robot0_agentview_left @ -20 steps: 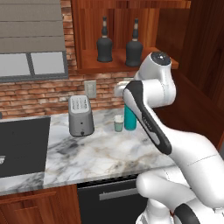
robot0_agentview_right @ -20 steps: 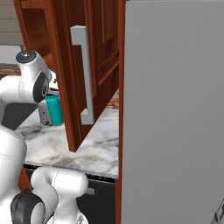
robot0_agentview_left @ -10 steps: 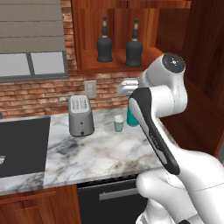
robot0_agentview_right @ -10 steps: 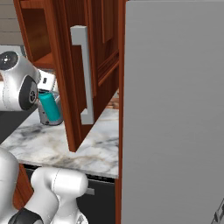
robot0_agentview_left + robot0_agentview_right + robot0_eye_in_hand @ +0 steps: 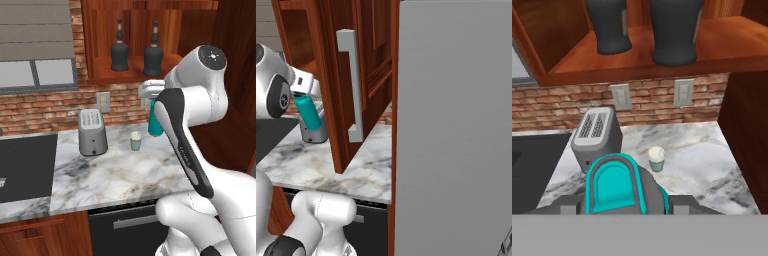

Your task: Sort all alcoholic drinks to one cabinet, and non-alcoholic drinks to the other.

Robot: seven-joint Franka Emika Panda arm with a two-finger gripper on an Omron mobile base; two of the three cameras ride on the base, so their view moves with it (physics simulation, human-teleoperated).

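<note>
I have the gripper (image 5: 306, 100) closed on the teal bottle (image 5: 309, 112), held clear of the marble counter (image 5: 120, 175); in the hand view the bottle sits between the jaws, seen end-on. I have lifted it only a little so far.

The two black bottles (image 5: 120, 48) stand side by side on the shelf of the wide cabinet (image 5: 150, 20), so I judge the alcoholic half sorted; that is why the teal bottle should go elsewhere, to the other cabinet, which is not in view. The green cup (image 5: 135, 141) waits on the counter, right of the toaster (image 5: 92, 132), and is the remaining non-alcoholic item.

Against the frame one second back: the arm's elbow has swung up and rightward, and the bottle has risen from counter level to a little above it. Cup, toaster and black bottles are unchanged.
</note>
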